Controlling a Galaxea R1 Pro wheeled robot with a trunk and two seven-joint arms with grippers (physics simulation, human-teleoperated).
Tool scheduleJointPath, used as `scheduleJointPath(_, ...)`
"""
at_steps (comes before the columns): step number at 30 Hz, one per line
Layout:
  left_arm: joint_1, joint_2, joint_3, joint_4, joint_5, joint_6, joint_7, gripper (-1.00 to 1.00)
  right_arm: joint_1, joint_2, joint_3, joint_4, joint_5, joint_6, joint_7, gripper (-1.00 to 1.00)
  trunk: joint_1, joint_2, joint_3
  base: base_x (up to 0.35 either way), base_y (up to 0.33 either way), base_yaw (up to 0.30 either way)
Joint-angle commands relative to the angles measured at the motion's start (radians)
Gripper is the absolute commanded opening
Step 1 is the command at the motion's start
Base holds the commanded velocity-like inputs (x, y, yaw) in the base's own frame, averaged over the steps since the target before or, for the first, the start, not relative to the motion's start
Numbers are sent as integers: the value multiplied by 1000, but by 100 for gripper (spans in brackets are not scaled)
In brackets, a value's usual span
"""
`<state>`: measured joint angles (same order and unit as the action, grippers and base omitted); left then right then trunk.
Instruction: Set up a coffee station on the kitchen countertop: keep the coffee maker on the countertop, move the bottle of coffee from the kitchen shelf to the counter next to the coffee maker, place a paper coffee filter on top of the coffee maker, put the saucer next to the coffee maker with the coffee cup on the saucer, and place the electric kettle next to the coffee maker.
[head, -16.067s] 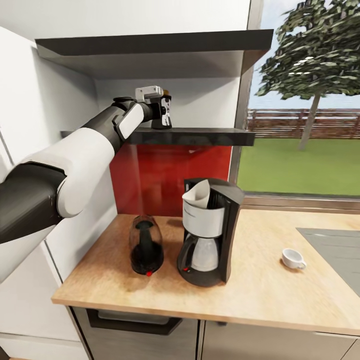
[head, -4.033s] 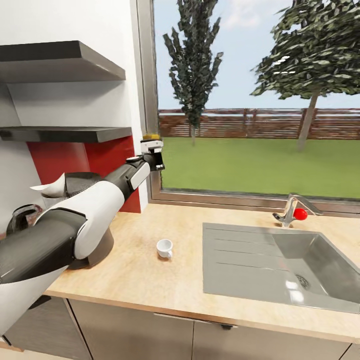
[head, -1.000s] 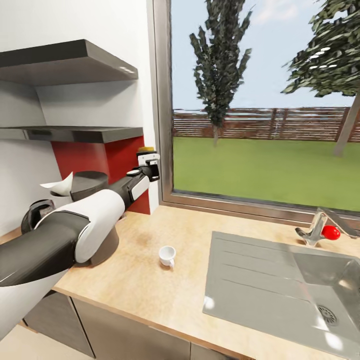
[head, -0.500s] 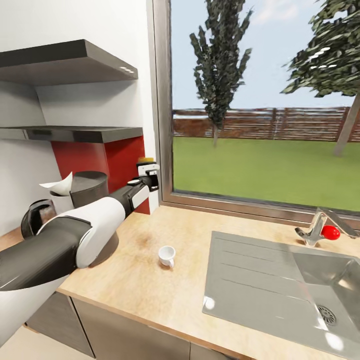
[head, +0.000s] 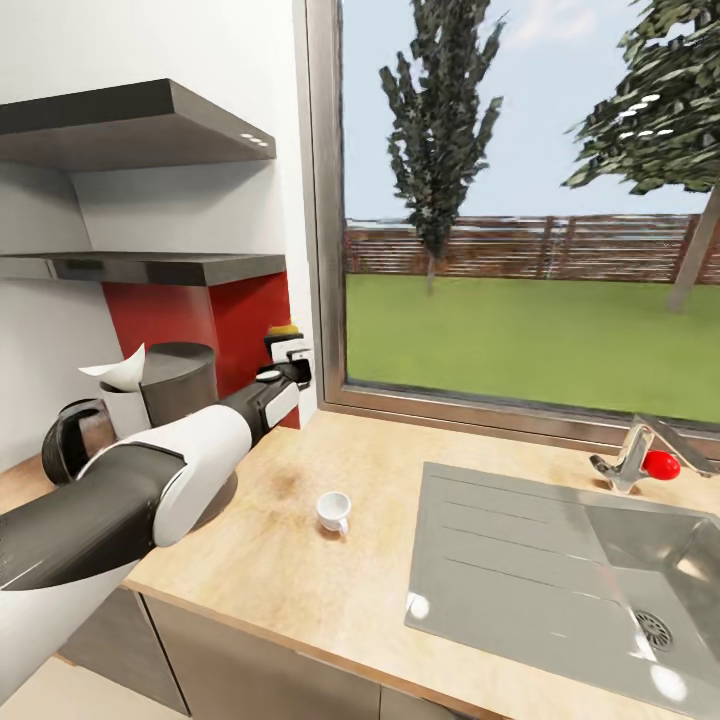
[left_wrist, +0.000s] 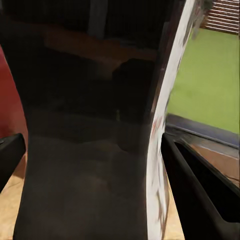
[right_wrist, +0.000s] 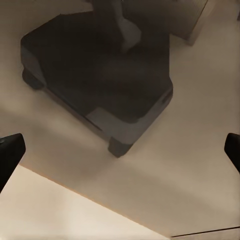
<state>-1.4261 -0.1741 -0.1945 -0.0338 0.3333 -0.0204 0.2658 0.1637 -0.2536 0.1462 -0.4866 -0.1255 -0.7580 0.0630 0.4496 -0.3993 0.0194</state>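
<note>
Lowering over the last second, the left claw (head: 287, 352) stays clamped on the bottle of coffee (head: 281, 332). It nears the counter (head: 330, 580) at the coffee maker's (head: 178, 372) two o'clock; release looks close.

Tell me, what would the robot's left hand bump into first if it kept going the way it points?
Probably the red wall panel beside the window frame. The left hand, holding the small dark jar with the yellow lid, points that way, but depth is unclear.

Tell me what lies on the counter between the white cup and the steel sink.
Head view: only bare beige worktop separates the small white cup from the inset steel sink.
</note>
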Motion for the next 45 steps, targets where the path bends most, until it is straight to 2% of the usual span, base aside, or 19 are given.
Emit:
scheduleJointPath(1,4,0,-14,0,6,-2,8,-100,0,-1,4,-1,-11,-1,6,100,0,-1,0,0,0,0)
scheduleJointPath(7,23,0,-14,0,6,-25,23,-100,0,-1,4,-1,-11,-1,6,100,0,-1,0,0,0,31)
scheduleJointPath(17,26,0,-14,0,6,-29,26,-100,0,-2,3,-2,-12,-2,6,100,0,-1,0,0,0,208)
scheduleJointPath(35,26,0,-13,0,6,-29,26,-100,0,-2,3,-1,-12,-3,6,100,0,-1,0,0,-55,66)
scheduleJointPath(45,48,0,-14,0,6,-27,26,-100,0,-2,3,-2,-13,-3,6,100,0,-1,0,0,0,4)
